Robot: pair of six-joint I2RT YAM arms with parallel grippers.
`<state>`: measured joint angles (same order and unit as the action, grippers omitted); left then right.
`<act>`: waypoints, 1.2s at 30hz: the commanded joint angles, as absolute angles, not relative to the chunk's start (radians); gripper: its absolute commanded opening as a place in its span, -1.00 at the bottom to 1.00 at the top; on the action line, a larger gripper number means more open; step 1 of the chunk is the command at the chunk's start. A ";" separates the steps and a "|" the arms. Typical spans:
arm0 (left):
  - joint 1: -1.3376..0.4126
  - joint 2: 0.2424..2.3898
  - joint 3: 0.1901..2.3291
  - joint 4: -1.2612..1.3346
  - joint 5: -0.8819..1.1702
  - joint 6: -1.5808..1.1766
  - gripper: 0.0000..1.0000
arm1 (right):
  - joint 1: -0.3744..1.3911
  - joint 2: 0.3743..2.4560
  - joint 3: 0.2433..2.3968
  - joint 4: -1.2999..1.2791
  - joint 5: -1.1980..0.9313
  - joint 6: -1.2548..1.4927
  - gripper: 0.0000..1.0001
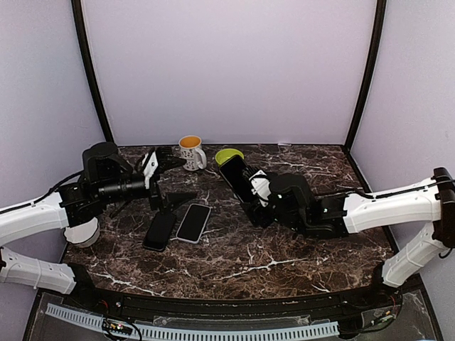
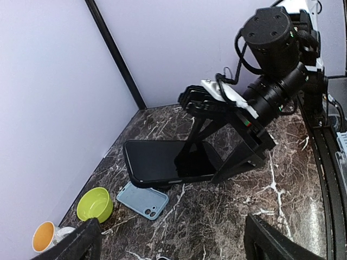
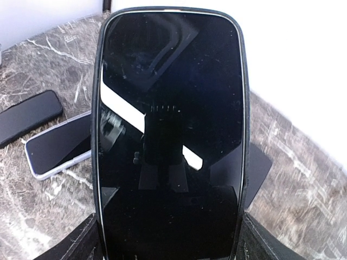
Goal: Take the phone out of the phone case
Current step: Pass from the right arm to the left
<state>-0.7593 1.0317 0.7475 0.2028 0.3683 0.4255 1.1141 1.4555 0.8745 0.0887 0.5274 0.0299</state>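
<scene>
Dark marble table (image 1: 298,263), with two arms working over it. Right gripper (image 1: 254,190), jaws clamped on the sides of the phone (image 3: 171,108), which sits in its black phone case (image 3: 98,141) and is held tilted above mid-table; left gripper (image 1: 170,179), jaws wide apart and empty, at the left. Loose on the table: black handset (image 1: 161,229) beside pale-rimmed handset (image 1: 193,222); white mug (image 1: 190,151); green bowl (image 1: 229,155); grey-blue spare case (image 2: 142,199).

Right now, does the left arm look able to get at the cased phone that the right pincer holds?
Probably yes: the left pincer is open and faces the cased phone, with only bare table between them; the right pincer grips just one end.
</scene>
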 commanded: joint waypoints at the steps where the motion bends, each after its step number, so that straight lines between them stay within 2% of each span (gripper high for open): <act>1: -0.723 1.043 0.802 0.232 0.426 0.239 0.80 | 1.149 1.410 0.832 0.449 0.568 -0.222 -0.07; 7: -0.674 1.097 0.872 0.214 0.549 0.079 0.55 | 1.197 1.417 0.762 0.755 0.567 -0.508 -0.13; 10: -0.659 1.122 0.892 0.212 0.606 0.017 0.42 | 1.217 1.426 0.775 0.787 0.557 -0.584 -0.14; 15: -0.648 1.152 0.910 0.226 0.664 -0.054 0.31 | 1.244 1.447 0.792 0.833 0.559 -0.691 -0.16; 17: -0.645 1.162 0.918 0.225 0.688 -0.068 0.16 | 1.252 1.464 0.802 0.843 0.572 -0.730 -0.16; 18: -0.645 1.165 0.921 0.225 0.697 -0.070 0.02 | 1.257 1.475 0.806 0.854 0.579 -0.749 -0.16; 24: -0.644 1.174 0.917 0.235 0.733 -0.078 -0.35 | 1.270 1.531 0.834 0.904 0.628 -0.825 -0.18; 27: -0.643 1.179 0.917 0.236 0.727 -0.078 -0.66 | 1.279 1.550 0.834 0.944 0.646 -0.857 -0.18; 32: -0.644 1.185 0.921 0.224 0.710 -0.068 -0.99 | 1.292 1.563 0.839 0.966 0.671 -0.874 -0.16; 34: -0.644 1.182 0.921 0.222 0.711 -0.059 -1.00 | 1.297 1.563 0.839 0.968 0.681 -0.869 -0.04; 35: -0.644 1.179 0.921 0.222 0.714 -0.049 -1.00 | 1.301 1.562 0.841 0.957 0.688 -0.862 0.24; 36: -0.644 1.170 0.919 0.224 0.719 -0.042 -1.00 | 1.304 1.562 0.846 0.941 0.700 -0.845 0.65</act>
<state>-0.6441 1.1908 0.8967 0.2100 0.6933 -0.1081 1.2793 1.5730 0.7921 0.8211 0.6643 -0.8795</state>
